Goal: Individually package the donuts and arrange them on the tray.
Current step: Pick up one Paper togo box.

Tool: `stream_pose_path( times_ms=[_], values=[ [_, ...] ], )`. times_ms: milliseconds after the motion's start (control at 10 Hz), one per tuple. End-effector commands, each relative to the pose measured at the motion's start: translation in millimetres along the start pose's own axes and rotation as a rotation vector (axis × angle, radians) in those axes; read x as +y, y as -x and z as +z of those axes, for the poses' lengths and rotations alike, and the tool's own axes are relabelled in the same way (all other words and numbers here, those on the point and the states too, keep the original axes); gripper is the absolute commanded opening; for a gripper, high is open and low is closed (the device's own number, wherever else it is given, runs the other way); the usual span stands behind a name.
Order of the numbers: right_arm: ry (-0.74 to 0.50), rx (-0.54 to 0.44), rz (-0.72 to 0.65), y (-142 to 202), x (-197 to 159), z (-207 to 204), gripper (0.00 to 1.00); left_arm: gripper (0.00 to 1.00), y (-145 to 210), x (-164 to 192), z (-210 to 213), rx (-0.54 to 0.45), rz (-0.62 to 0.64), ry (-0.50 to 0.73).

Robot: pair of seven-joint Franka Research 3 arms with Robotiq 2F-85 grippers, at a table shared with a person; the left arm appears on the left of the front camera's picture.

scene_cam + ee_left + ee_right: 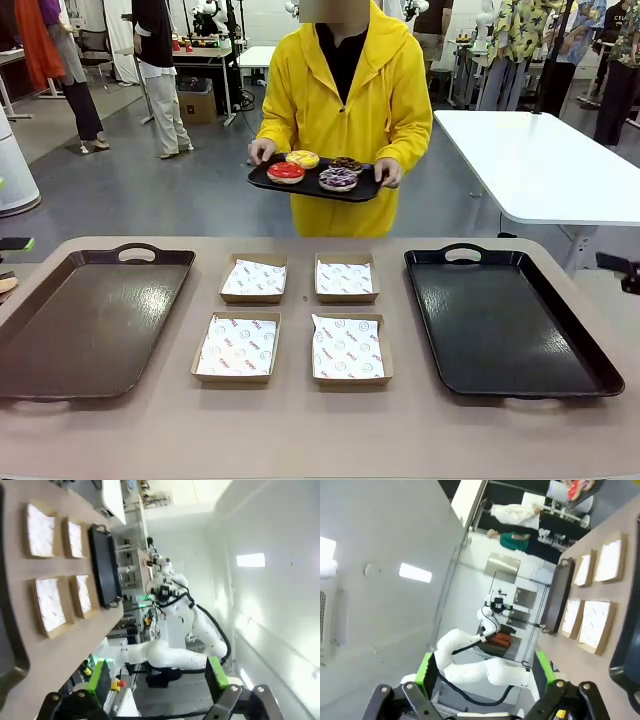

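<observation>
You see grey floor [180, 200] beyond the far edge of the tan table [300, 440], a white table [540, 160] at far right, light panel [250, 560] lit.

Red donut [286, 172], yellow donut [302, 158], purple-swirled donut [338, 178], brown donut [347, 164]; tan boxes [237, 378] with white printed liners [345, 350]; dark brown tray [85, 325]; black tray [505, 325]; beige desk [300, 430].

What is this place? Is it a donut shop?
Probably a robot lab or workshop, not a shop: a white robot arm stands beside the table, a plain white worktable stands on a bare grey floor, and a person holds the donuts.
</observation>
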State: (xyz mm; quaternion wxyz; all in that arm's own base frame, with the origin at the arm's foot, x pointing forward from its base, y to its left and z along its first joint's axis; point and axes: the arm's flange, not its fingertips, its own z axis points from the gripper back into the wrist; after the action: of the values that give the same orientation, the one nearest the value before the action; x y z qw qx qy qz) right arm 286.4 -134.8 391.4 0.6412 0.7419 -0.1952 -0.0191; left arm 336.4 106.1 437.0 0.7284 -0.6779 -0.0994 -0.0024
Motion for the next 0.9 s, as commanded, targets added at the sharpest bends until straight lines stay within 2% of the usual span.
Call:
stream_pose_path(
  times_ms=[0, 300, 600, 700, 800],
  values=[
    [0.098, 0.054, 0.009, 34, -11, -16, 1.00, 1.00, -5, 2, 9, -0.039, 0.032, -0.064],
    [0.191, 0.129, -0.050, 39, -13, -5, 1.00, 1.00, -7, 20, 29, -0.057, 0.081, -0.153],
    [0.228, 0.141, -0.053, 39, -11, -5, 1.00, 1.00, -7, 25, 40, -0.055, 0.099, -0.238],
    [0.228, 0.149, -0.039, 38, -9, -11, 1.00, 1.00, -5, 24, 39, -0.055, 0.094, -0.250],
    [0.238, 0.151, -0.015, 38, -2, -30, 1.00, 1.00, -5, 29, 36, -0.062, 0.078, -0.195]
  ],
)
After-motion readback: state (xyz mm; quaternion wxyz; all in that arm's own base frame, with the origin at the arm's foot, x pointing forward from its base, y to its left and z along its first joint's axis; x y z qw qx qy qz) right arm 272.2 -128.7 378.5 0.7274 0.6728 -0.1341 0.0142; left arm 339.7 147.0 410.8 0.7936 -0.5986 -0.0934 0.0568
